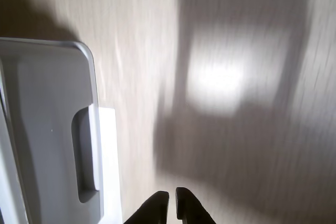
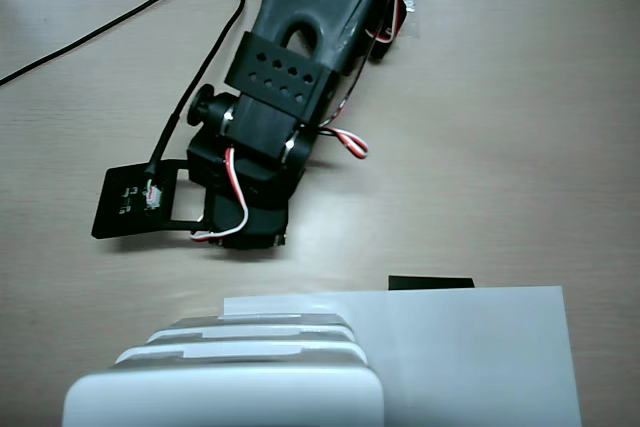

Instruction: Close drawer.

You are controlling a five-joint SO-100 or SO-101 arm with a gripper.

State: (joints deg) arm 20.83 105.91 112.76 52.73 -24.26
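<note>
The drawer (image 1: pixel 47 129) is a translucent grey tray with a rounded lip and a slot handle, at the left edge of the wrist view. In the fixed view it is the rounded pale shape (image 2: pixel 220 397) at the bottom, on top of the unit. My gripper (image 1: pixel 172 203) enters the wrist view from the bottom edge. Its black fingers are shut with only a thin gap and hold nothing. It hangs over bare table to the right of the drawer's front, apart from it. In the fixed view the arm's wrist (image 2: pixel 250 167) hides the fingertips.
White drawer fronts (image 2: pixel 250 339) sit stacked under the grey one; one also shows in the wrist view (image 1: pixel 109 161). A flat white paper sheet (image 2: pixel 470 347) lies right of the unit, a small black piece (image 2: pixel 430 282) behind it. Black cables (image 2: pixel 120 22) cross the far left of the wooden table (image 2: pixel 520 127).
</note>
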